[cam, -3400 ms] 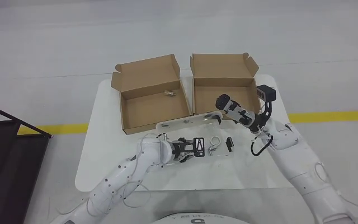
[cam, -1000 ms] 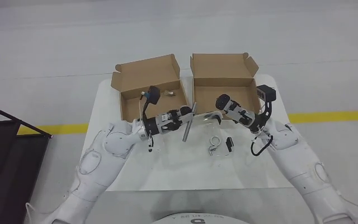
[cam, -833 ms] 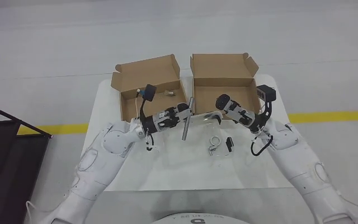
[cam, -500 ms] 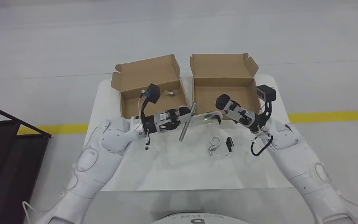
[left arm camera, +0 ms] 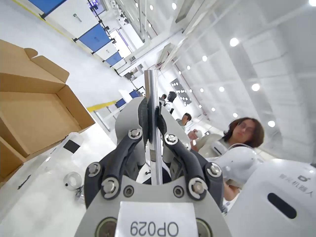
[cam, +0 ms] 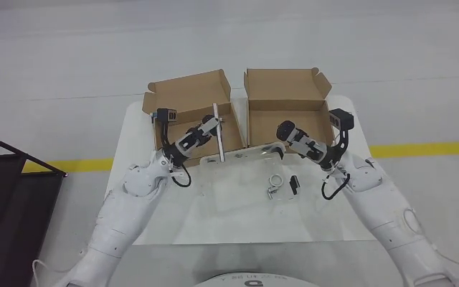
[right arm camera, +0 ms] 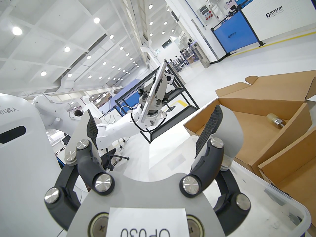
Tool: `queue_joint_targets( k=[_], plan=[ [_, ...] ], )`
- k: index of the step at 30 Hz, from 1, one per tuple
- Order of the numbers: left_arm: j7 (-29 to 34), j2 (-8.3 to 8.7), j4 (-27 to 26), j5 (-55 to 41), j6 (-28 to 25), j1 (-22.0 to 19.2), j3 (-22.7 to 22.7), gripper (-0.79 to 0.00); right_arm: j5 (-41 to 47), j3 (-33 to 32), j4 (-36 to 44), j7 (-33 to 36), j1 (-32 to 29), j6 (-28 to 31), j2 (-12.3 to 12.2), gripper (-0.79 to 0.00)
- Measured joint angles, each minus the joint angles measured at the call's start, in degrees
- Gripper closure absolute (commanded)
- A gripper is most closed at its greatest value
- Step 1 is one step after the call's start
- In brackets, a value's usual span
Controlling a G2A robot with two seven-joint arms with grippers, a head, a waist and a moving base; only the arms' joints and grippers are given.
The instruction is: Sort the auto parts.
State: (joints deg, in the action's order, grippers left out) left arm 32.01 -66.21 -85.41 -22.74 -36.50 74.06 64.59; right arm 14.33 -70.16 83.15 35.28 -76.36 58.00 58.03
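Quick rundown of this one. The left gripper (cam: 209, 128) is clamped tight on a steel rod (cam: 221, 147). In the left wrist view both pads (left arm camera: 142, 114) press against the rod (left arm camera: 151, 92) with no gap, and it sticks out well past the fingertips. From above, the rod hangs over the left cardboard box (cam: 168, 143), on the side nearest the right cardboard box (cam: 267, 120). It's up in the air, not lying in the box. Its near end reaches over the box's front wall, toward the edge of the clear plastic tray (cam: 240, 153). From the right wrist view the rod (right arm camera: 156, 85) stands steep with a bit of a lean.

The right gripper (right arm camera: 153, 111) is wide open with nothing between its fingers. It sits high over the tray, near the front of the right box.

There's already a small metal fitting (right arm camera: 276, 120) lying on the floor of the left box. The right box looks bare where I can see into it.

Loose parts on the white table (cam: 143, 194), in front of the boxes and between the two arms:
- a metal ring (cam: 275, 179), also visible from the left wrist (left arm camera: 71, 179)
- a black part (cam: 293, 184) just beside it, too small to identify

I can't tell for sure whether those two are inside the tray or just beside it.
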Motion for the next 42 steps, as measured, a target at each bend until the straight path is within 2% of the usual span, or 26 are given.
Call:
queue_joint_targets(
  k=[5, 14, 15, 19, 24, 27, 29, 30, 32, 35, 42],
  plan=[
    [0.86, -0.3, 2.0, -2.74, -0.35, -0.77, -0.16, 0.0, 0.0, 0.0, 0.0, 0.0, 0.0, 0.0, 0.0, -0.785],
    [0.03, -0.5, 0.74, -0.05, -0.87, -0.64, 0.44, 0.0, -0.02, 0.14, 0.21, -0.09, -0.09, -0.29, 0.02, -0.785],
    [-0.11, -0.5, 0.58, 0.54, -0.88, -0.64, 0.54, 0.0, 0.04, 0.55, 0.56, -0.05, -0.25, -1.27, 0.06, -0.785],
    [-1.23, -0.54, -0.52, 4.21, -1.07, -0.47, 0.8, 0.0, 4.36, 4.3, 2.01, 3.33, 0.82, -11.79, 0.46, -0.785],
    [-2.38, -0.61, -1.93, 7.95, -0.82, -0.19, 0.91, 0.0, 5.93, 7.6, 0.96, 7.25, 3.52, -17.15, 1.07, -0.785],
    [-2.74, -0.69, -2.62, 9.52, -0.56, 0.0, 0.63, 0.0, 5.72, 9.6, 1.19, 9.06, 4.91, -19.11, 1.51, -0.699],
    [-2.41, -0.74, -2.98, 10.26, -0.57, -0.03, 0.33, 0.0, 5.07, 10.75, 1.26, 9.94, 5.85, -19.73, 1.81, -0.671],
    [-1.99, -0.76, -3.14, 10.47, -0.63, -0.07, 0.15, 0.0, 4.82, 11.22, 1.28, 10.3, 6.22, -19.9, 1.93, -0.61],
    [-0.63, -0.77, -3.32, 10.27, -0.7, -0.21, -0.28, 0.0, 4.78, 12.32, 1.4, 11.13, 7.01, -20.25, 2.24, -0.597],
    [1.11, -0.8, -3.23, 9.36, -0.7, -0.55, -0.72, 0.0, 5.15, 13.59, 1.45, 12.1, 8.12, -20.42, 2.65, -0.643],
    [2.16, -0.87, -2.77, 8.28, -0.87, -0.84, -0.81, 0.0, 4.91, 15.78, 1.56, 13.09, 9.98, -20.03, 3.48, -0.659]
  ],
)
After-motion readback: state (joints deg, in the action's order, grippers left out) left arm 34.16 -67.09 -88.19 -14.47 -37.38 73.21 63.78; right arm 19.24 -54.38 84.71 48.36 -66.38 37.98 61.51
